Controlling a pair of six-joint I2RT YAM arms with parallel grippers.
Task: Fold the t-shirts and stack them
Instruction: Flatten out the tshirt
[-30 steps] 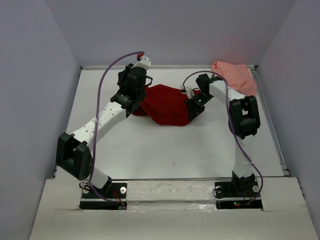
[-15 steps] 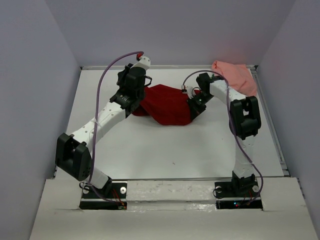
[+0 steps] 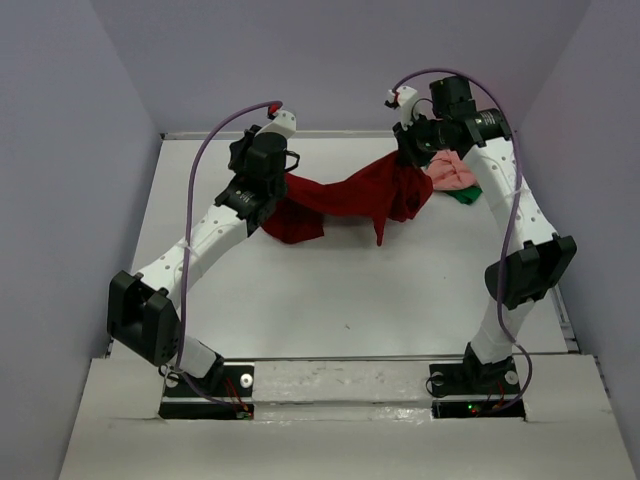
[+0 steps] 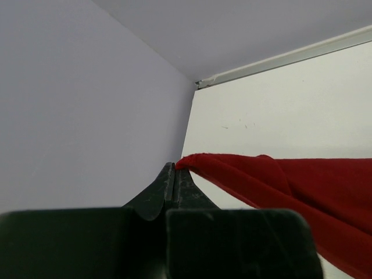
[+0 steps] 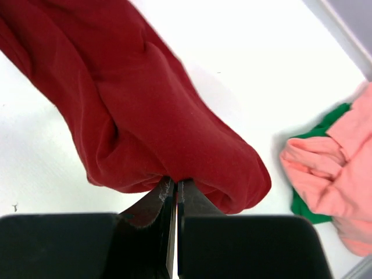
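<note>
The dark red t-shirt (image 3: 340, 195) hangs stretched between both arms above the white table. My left gripper (image 3: 272, 188) is shut on its left edge; in the left wrist view the cloth (image 4: 290, 186) runs off to the right from the left gripper's (image 4: 174, 167) pinched tips. My right gripper (image 3: 412, 158), raised at the back right, is shut on a bunch of the same shirt (image 5: 151, 116), with folds drooping beside the right gripper (image 5: 176, 183). A salmon pink t-shirt (image 3: 452, 172) lies on green fabric (image 3: 464, 194) at the back right corner.
Grey walls close in the table (image 3: 330, 300) on three sides, with a raised rail (image 4: 285, 58) along the back edge. The pink t-shirt (image 5: 337, 174) and green fabric (image 5: 305, 206) lie just right of the lifted shirt.
My right gripper shut on the red t-shirt and lifted it up and back to the right, stretching the cloth off the table. The left arm barely moved.
</note>
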